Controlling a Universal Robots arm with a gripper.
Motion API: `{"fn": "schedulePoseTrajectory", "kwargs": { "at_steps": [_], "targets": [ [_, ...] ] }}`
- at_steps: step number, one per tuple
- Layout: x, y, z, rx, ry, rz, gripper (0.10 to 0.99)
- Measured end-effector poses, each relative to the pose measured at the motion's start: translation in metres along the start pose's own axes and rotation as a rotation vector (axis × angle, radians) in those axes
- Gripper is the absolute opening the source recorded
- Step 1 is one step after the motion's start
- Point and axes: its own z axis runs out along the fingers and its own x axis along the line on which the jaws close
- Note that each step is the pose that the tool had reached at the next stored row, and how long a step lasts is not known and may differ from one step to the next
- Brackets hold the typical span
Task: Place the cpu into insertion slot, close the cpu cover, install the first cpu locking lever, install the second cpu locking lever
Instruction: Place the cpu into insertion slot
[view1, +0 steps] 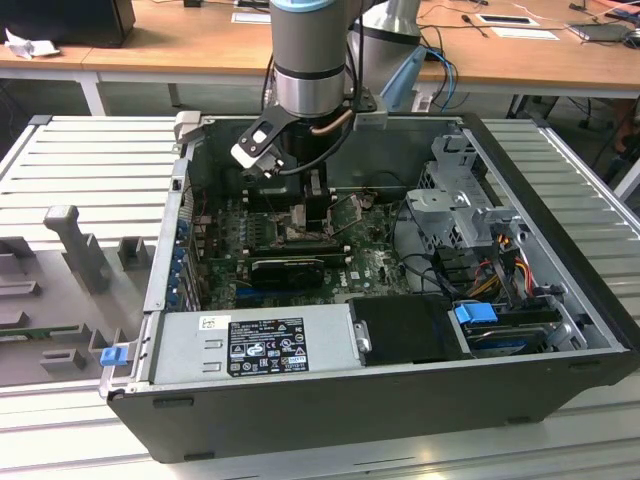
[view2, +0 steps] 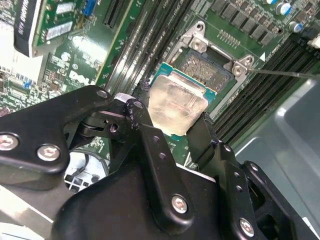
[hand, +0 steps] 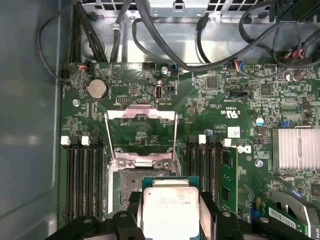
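In both wrist views my gripper (hand: 170, 199) (view2: 171, 104) is shut on the cpu (hand: 170, 215) (view2: 177, 97), a small square chip with a dull silver top and a green rim, pinched by its edges between two black fingers (hand: 133, 204). The chip hovers just above the insertion slot (hand: 131, 192) (view2: 207, 70) and overlaps one side of its dark pin field. The cpu cover (hand: 142, 114) stands swung open beyond the socket. Two thin wire locking levers (hand: 107, 137) are raised beside it. In the exterior view the gripper (view1: 312, 215) reaches down into the open computer case.
Long black memory slots (hand: 82, 175) flank the socket on both sides. Black cables (hand: 165, 35) hang along the case wall. In the exterior view a black graphics card (view1: 290, 270), a grey power supply (view1: 255, 345) and a metal drive cage (view1: 455, 200) crowd the case.
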Motion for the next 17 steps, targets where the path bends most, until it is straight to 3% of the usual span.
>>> {"fn": "schedulePoseTrajectory", "kwargs": {
  "at_steps": [6,12,17],
  "targets": [
    [0.0048,0.0008,0.0031,0.0,-0.0001,0.001,0.541],
    [0.0064,-0.0028,0.0042,0.0,-0.0002,0.001,0.541],
    [0.0095,-0.0038,0.0103,0.0,0.0,0.001,0.541]
  ]
}}
